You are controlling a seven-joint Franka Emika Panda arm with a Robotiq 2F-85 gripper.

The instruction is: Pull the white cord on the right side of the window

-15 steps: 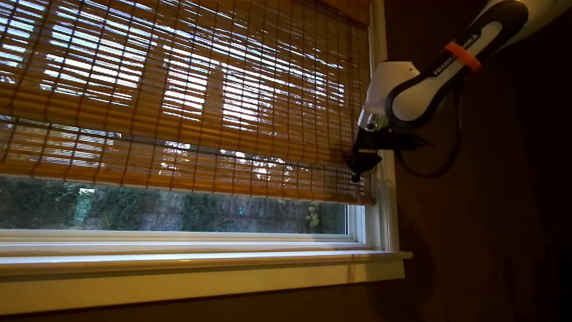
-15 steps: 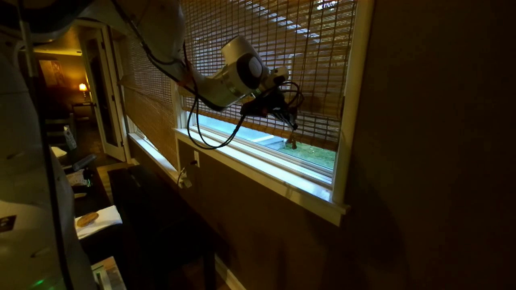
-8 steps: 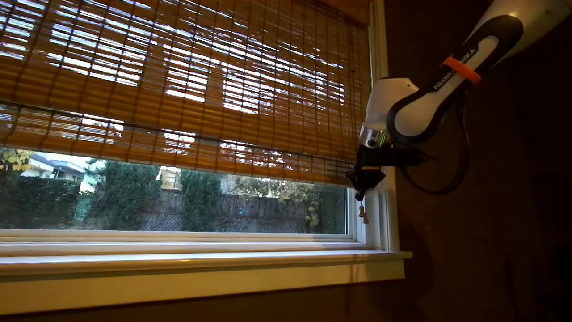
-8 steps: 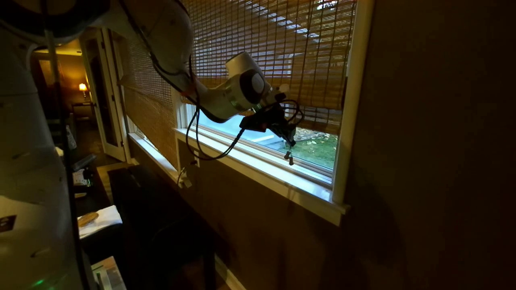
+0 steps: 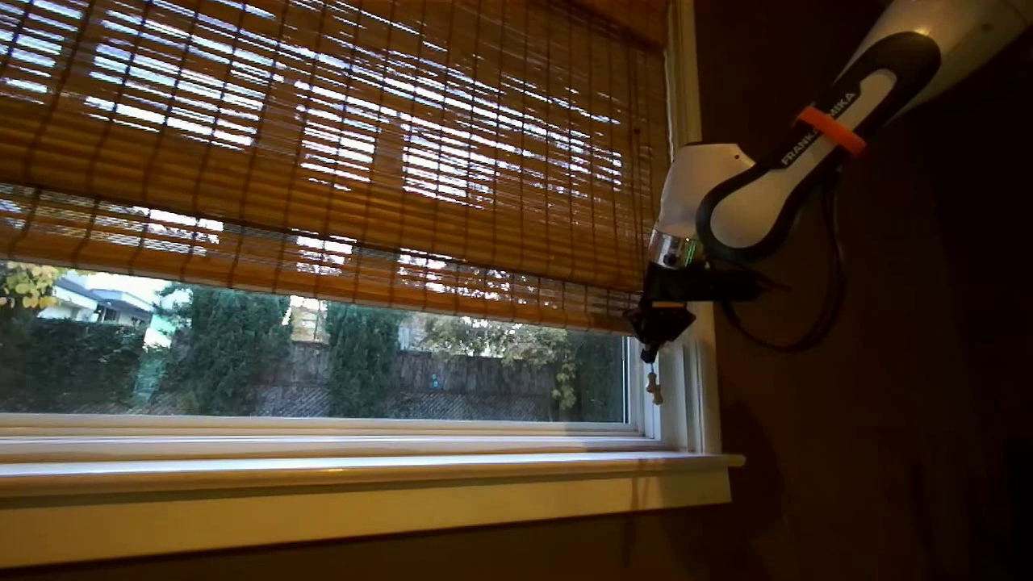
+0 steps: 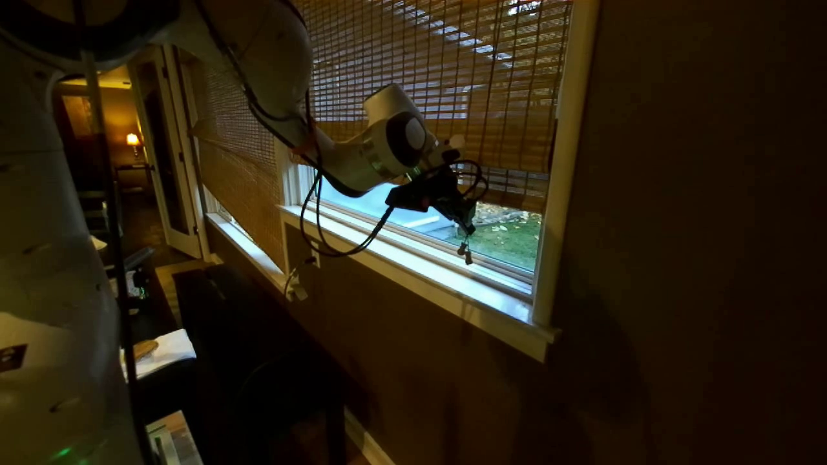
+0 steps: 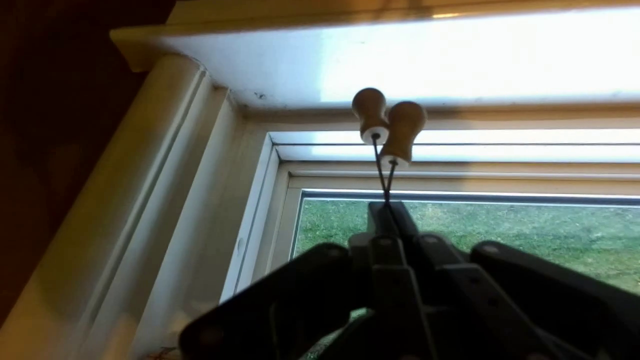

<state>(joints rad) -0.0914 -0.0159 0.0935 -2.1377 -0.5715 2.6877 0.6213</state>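
The pincer grips the cord, two wooden knobs hanging just below, at the right side of the window. Leftward, the brown slatted blind spans the upper glass, trees visible beneath.

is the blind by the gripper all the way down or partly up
Partly up: in both exterior views, window glass shows between the blind and the sill.

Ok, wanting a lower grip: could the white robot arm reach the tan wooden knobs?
Likely yes: the knobs hang free below, though its jaws, shut on thin dark-looking cords, must open first.
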